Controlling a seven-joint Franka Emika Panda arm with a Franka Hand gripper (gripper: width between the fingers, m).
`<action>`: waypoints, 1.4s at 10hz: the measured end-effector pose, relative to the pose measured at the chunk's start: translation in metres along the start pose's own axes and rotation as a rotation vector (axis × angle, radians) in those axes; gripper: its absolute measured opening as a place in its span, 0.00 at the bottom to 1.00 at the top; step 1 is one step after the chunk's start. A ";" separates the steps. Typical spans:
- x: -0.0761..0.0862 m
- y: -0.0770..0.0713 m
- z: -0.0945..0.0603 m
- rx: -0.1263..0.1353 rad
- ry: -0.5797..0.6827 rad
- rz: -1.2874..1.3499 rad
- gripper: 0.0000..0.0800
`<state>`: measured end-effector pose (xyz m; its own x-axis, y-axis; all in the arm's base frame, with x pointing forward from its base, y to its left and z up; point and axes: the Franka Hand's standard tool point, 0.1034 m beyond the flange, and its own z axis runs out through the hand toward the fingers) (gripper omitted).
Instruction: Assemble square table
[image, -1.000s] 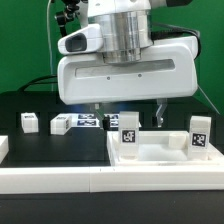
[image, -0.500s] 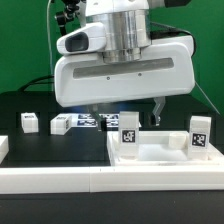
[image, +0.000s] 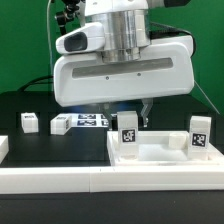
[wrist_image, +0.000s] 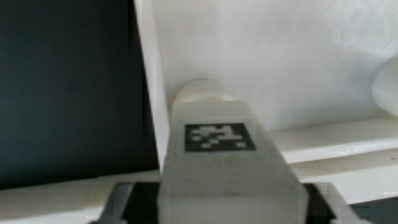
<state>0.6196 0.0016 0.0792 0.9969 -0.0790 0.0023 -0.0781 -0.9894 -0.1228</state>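
Exterior view: the fingers (image: 147, 113) under the white arm body press narrowly on an upright tagged leg (image: 128, 133) at frame centre; it stands at the left end of the square slab (image: 160, 156), which lies lower right on the black desk (image: 60, 150); a second leg (image: 200, 135) stands at far right.
Wrist view: the tagged leg (wrist_image: 222, 140) fills the gap between both fingers (wrist_image: 135, 205), with the square slab (wrist_image: 285, 60) beneath.

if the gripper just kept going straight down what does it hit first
Probably the white leg standing between its fingers: the gripper points down right over it. Past that, the square table slab under the leg. Depth is hard to judge here.
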 end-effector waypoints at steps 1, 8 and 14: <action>0.000 0.000 0.000 0.000 0.000 0.028 0.36; 0.000 0.002 0.001 0.023 0.046 0.783 0.36; -0.001 0.001 0.002 0.060 0.014 1.323 0.36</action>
<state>0.6187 0.0005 0.0773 0.1688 -0.9754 -0.1417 -0.9839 -0.1581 -0.0837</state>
